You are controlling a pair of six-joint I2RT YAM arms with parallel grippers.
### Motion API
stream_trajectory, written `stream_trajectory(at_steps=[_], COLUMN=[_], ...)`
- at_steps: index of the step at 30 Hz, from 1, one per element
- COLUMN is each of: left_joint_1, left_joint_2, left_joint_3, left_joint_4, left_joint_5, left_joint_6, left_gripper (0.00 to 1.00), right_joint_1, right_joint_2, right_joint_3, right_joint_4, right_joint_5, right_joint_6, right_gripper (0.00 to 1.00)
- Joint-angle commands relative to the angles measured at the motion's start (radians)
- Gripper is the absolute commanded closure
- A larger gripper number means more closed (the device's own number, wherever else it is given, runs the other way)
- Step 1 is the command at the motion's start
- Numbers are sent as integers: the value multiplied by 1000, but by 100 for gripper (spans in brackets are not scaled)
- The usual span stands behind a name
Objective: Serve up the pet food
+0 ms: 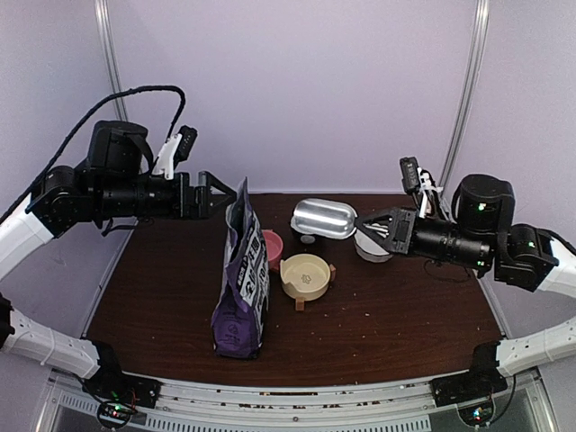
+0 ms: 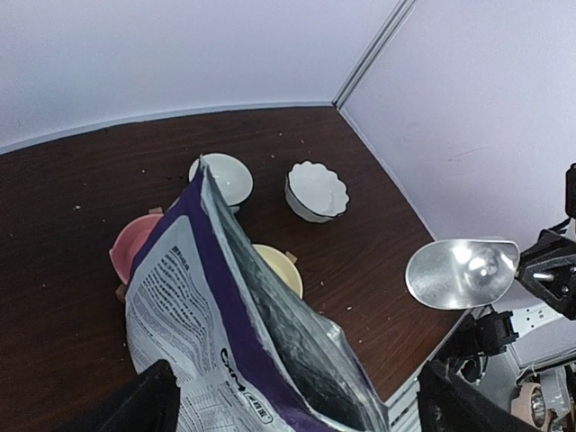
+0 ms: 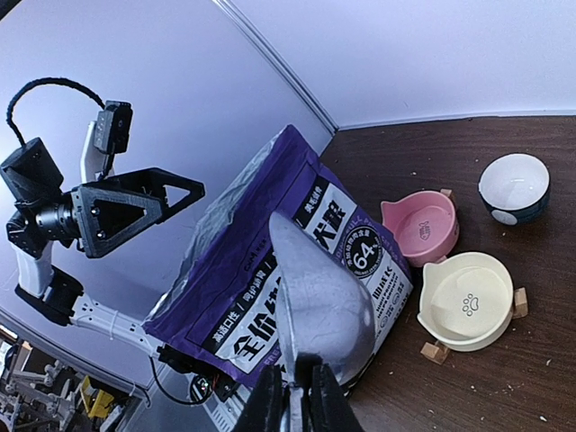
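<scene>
The pet food itself is hidden; I see none in the bowls or in the scoop's shiny hollow. A purple-and-white bag stands upright at mid-table, its mouth gaping. My left gripper hovers at the bag's top edge, open, with its fingers wide on either side of the bag and not pinching it. My right gripper is shut on the handle of a silver scoop, held in the air right of the bag; the scoop juts from the gripper.
Several bowls sit behind and right of the bag: a pink one, a cream one, a white one with a dark base and a scalloped white one. Crumbs dot the brown table. Walls stand close behind.
</scene>
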Motion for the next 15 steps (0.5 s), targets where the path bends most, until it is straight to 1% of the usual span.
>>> stream_trajectory(at_steps=[1, 5, 13, 15], left_joint_1=[24, 37, 62, 62], left_joint_2=[39, 52, 71, 84], left_joint_3=[-6, -17, -94, -96], left_joint_4=[14, 3, 29, 25], left_joint_5=[55, 44, 50, 39], left_joint_6=[-23, -42, -72, -70], left_gripper=[4, 4, 3, 7], right_joint_1=[0, -1, 0, -1], right_joint_2=[22, 27, 33, 36], right_joint_3=[45, 54, 66, 68], right_joint_4=[-69, -81, -93, -103], right_joint_5=[60, 69, 83, 89], right_joint_6=[-36, -43, -69, -74], right_gripper=[100, 100, 100, 100])
